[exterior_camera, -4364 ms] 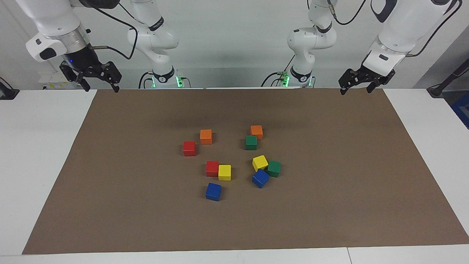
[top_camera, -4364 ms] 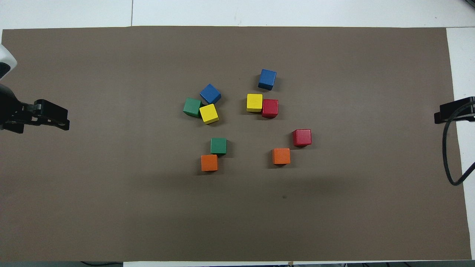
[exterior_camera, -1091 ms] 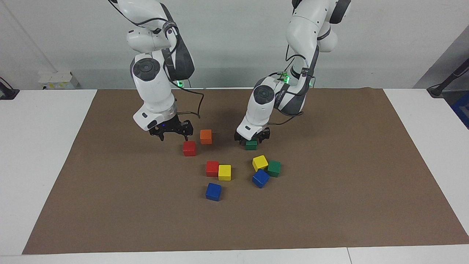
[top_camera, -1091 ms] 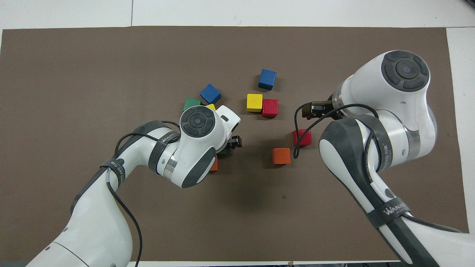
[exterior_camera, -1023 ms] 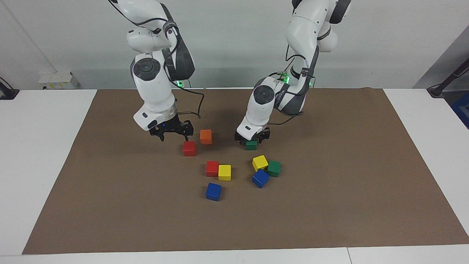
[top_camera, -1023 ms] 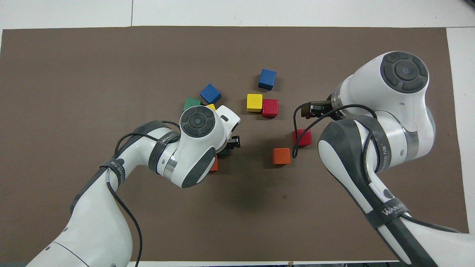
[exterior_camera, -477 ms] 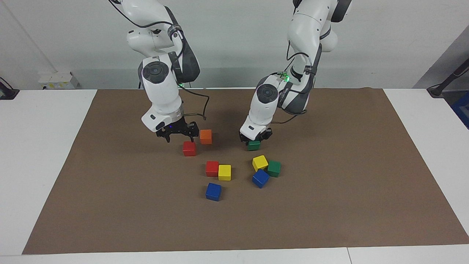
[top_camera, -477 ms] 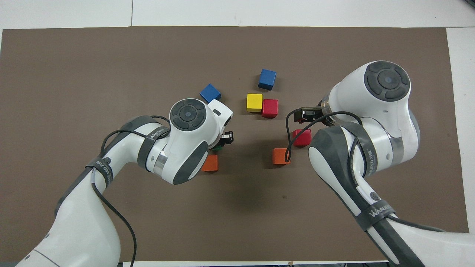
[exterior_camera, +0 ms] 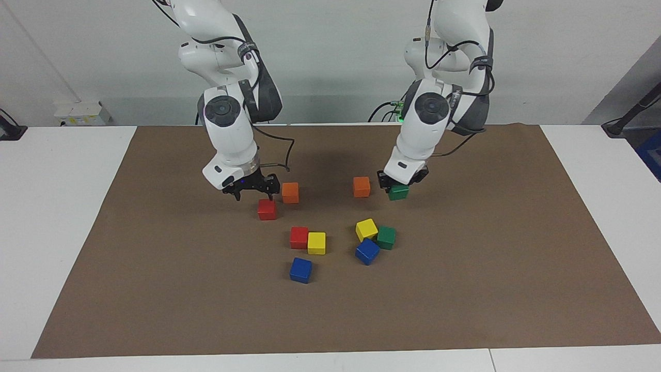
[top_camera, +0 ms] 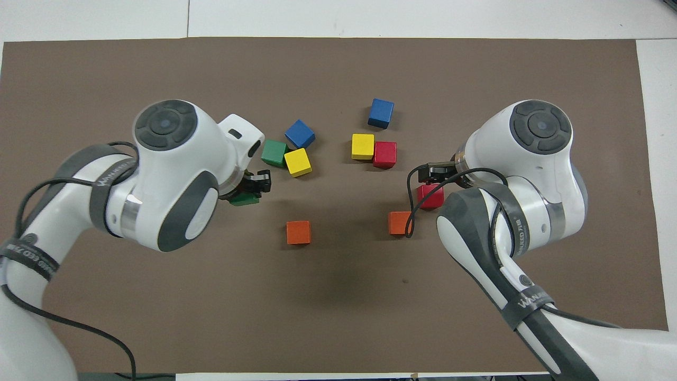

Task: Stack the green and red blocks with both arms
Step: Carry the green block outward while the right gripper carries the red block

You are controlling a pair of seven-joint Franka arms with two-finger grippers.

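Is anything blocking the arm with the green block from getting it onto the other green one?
Nothing visible. The left gripper holds its green block in the air, and the other green block has a bare top; a yellow block and a blue block only sit beside it.

- The green block [exterior_camera: 398,192] that lay beside an orange cube [exterior_camera: 361,186] has been gripped by the left gripper [exterior_camera: 396,187] and lifted clear of the brown mat [exterior_camera: 465,268].
- That block has been carried toward the left arm's end of the table, and the orange cube, hidden a moment ago by the arm, is uncovered again.
- The left gripper, open around the block a second ago, is now closed on it.
- The right gripper [exterior_camera: 253,194] has been brought down from its raised start and shifted well inward, so that it now hangs, jaws spread, just above a red block [exterior_camera: 267,209].
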